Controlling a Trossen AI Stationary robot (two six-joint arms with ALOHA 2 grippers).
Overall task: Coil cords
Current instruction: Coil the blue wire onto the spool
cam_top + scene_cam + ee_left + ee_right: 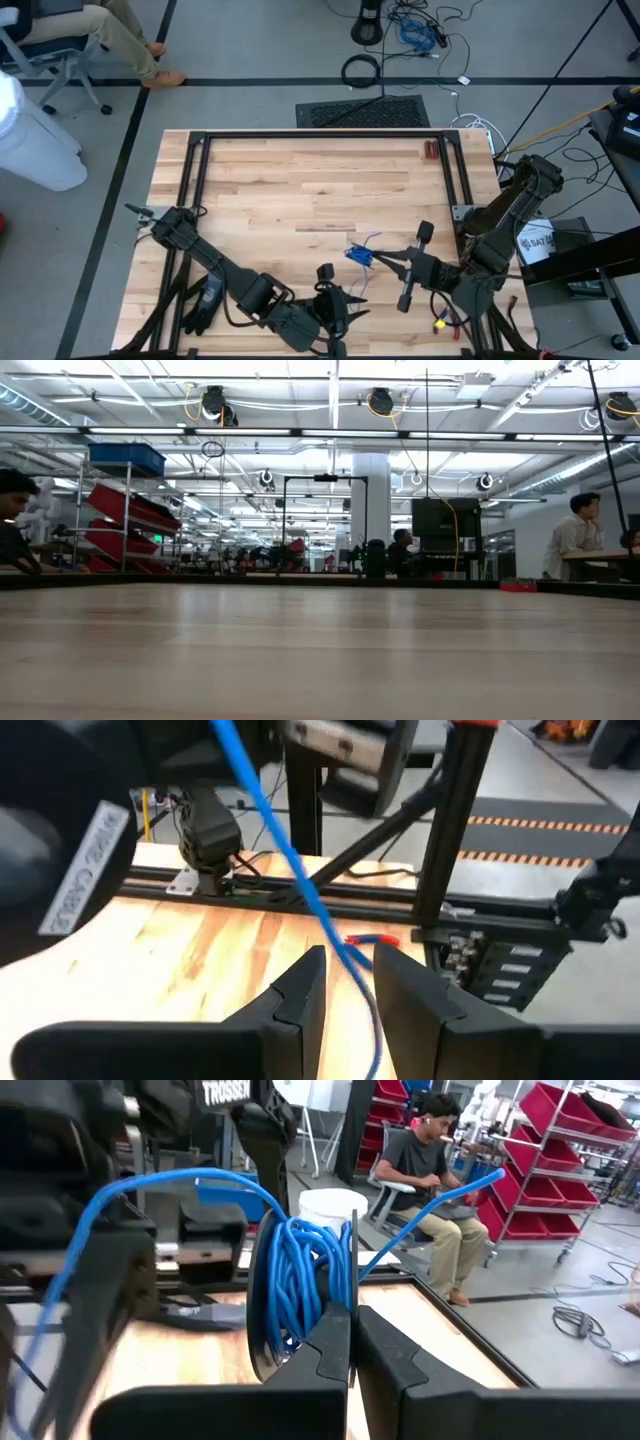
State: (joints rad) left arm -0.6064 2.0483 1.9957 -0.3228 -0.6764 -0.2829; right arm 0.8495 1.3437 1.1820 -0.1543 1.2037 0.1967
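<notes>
The cords are one thin blue wire, wound on a small black spool held above the table's near middle. My right gripper (350, 1315) (373, 258) is shut on it. One tail (470, 1185) sticks out past the coil. Another length arcs away (100, 1210) and runs as a slanting blue strand (290, 860) through the gap of my left gripper (350, 955) (340, 300). That gripper is open near the table's front edge. Whether the strand touches its fingers I cannot tell. The low view shows neither arm. My right gripper pinches the rim of one of the spool's side discs between its two fingers. The fingers come in about level from the table's right side. The coil stands on edge, lifted clear of the table, with its tails hanging loose.
A black frame (320, 135) borders the wooden table. A black glove (203, 300) lies at the near left beside my left arm. A small red object (428, 150) lies at the far right. People sit beyond the table (430, 1170).
</notes>
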